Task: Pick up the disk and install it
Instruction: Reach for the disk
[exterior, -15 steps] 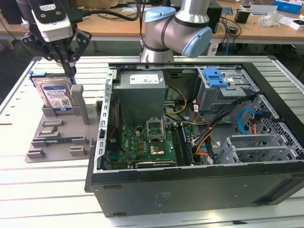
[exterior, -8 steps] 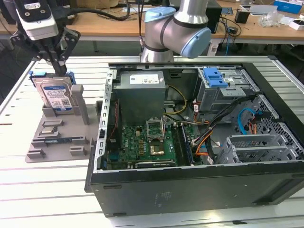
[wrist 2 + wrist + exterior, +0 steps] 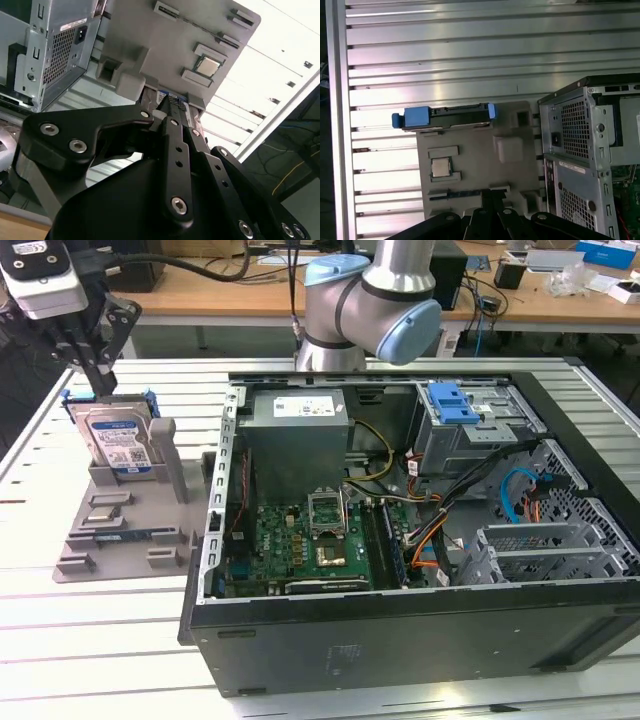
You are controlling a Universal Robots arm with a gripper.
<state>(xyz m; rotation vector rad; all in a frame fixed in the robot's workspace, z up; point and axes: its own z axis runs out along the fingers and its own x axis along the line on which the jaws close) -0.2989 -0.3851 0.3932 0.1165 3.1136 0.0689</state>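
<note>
Closest to you in the exterior view is the black steel computer case (image 3: 400, 640), lying open on its side across the frame's middle and right, on the white slatted-metal table (image 3: 60, 660). At the left sits the grey moulded plastic holder (image 3: 105, 545), matte and blocky. Upright in its rear slot stands the disk (image 3: 118, 440), a flat silver metal hard drive with a blue-and-white label and blue plastic rails. The black gripper (image 3: 100, 385) hangs close over its top edge. The jaws are shut, but whether they are clamped on anything cannot be told.

Expect the disk to be rigid, dense for its size, smooth-faced and likely slippery, and sensitive to knocks. Take it across the flat faces at the exposed top edge, not by the rails, which probably flex.
</note>
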